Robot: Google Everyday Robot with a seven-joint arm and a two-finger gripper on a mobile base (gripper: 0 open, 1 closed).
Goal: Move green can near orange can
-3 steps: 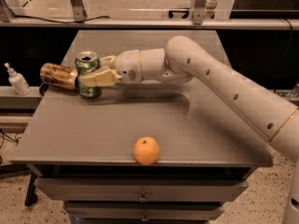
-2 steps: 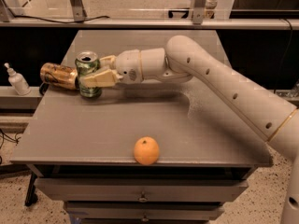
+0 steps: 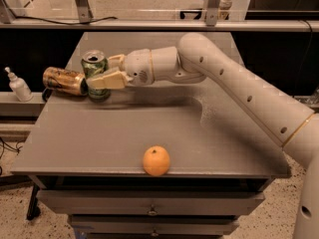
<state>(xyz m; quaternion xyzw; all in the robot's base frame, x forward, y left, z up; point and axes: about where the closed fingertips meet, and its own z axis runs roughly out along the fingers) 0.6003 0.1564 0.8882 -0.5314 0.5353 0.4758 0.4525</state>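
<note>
change: almost nothing is moving against the frames from a second ago; the two-finger gripper [image 3: 102,72] is staying in the same spot at the upper left of the frame, and both cans are sitting where they were
meaning for task: the slim green drink can with a silver top [image 3: 93,62] is already standing just beside the shiny copper-orange drink can [image 3: 62,80], so I am judging the placing as done or nearly done, with letting go under way and backing the arm off still remaining
gripper state: the pale fingers [image 3: 107,79] are opening around the green can's body, one in front and one behind, letting it go
green can place: it is standing on the grey table [image 3: 124,133] near its far left corner, upper left of the frame
green can axis: long axis is running vertical, upright, silver top with the opening facing up
orange can axis: it is lying on its side, long axis running left to right across the frame, right end dipping slightly lower and pointing at the green can
contact between cans: cannot tell if they are touching, since the front finger is covering the gap
other things: a round orange fruit [image 3: 156,160] is resting at the table's near edge, well apart from the cans; a small white bottle [image 3: 19,86] is standing off the table at the far left
</note>
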